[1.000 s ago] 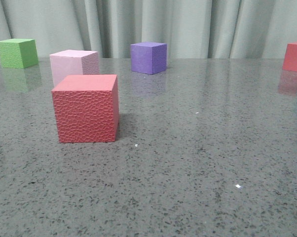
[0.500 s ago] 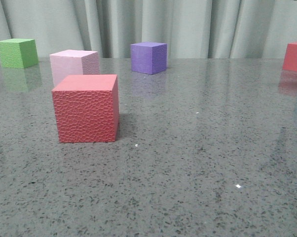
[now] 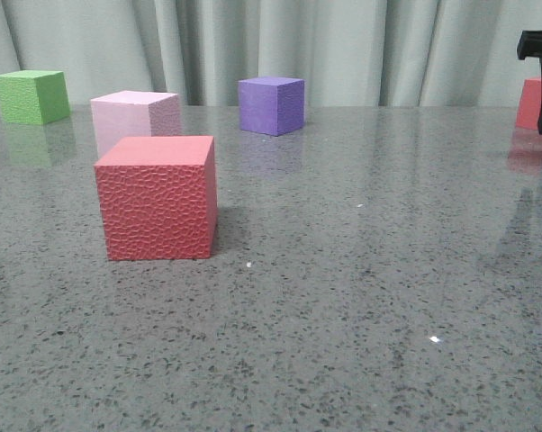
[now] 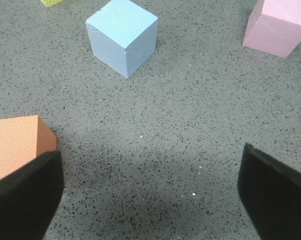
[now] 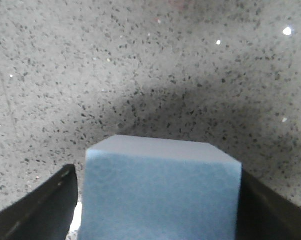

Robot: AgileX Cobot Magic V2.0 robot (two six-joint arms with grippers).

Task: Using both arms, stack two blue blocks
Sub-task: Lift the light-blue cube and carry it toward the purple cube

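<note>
Now my right tool [image 5: 158,210] pinches a blue block [image 5: 160,192] above the bench [image 5: 140,60]; my left tool [image 4: 150,192] is spread, another blue block [image 4: 123,36] at its twelve o'clock.

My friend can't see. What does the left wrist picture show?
A pale blue block sits alone on a gray speckled table, beyond the open left gripper. A pink block and an orange block sit off to either side.

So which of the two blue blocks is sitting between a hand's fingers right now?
The blue block in the right wrist view, flanked by the right hand's dark fingers. The other blue block stands apart on the table, ahead of the open left hand.
</note>
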